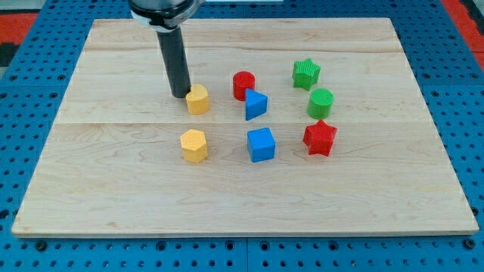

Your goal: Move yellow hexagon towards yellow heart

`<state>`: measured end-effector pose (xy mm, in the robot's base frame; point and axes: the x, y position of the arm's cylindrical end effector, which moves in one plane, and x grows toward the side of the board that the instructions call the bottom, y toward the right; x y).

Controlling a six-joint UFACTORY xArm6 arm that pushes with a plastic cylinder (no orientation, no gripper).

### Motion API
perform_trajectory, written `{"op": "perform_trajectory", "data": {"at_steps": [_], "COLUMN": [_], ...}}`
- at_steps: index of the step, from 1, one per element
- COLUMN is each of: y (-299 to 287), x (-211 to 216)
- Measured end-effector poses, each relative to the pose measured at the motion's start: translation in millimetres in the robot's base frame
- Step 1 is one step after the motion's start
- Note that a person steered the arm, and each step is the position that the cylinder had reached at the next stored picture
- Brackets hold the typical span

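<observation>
Wooden board [113,174] carries yellow, red, blue and green blocks.

Hidden and cut-off parts of our board scene

Our straight dark rod [174,57] is cut off by the view's top edge, so we see none of the arm above its collar. My tip [180,96] sits just at the view's left of the upper yellow block [198,99], and we cannot tell whether they touch, nor whether that block is heart-shaped. The blue triangular block [255,104] hides the lower right part of the red cylinder [243,83] behind it. The light wooden board [113,189] covers most of the blue perforated table [23,83].
</observation>
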<state>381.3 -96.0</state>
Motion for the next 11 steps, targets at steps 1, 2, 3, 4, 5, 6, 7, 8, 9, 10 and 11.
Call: {"op": "perform_trajectory", "data": {"at_steps": [1, 2, 3, 4, 5, 6, 7, 8, 9, 10, 11], "y": [14.1, 36.9, 20.0, -22.1, -43.1, -43.1, -39.2, -12.0, 14.0, 39.6, 36.3], "x": [5.2, 9.9, 10.1, 30.9, 76.8, 124.1, 142.6, 142.7, 142.6, 140.2, 132.1]}}
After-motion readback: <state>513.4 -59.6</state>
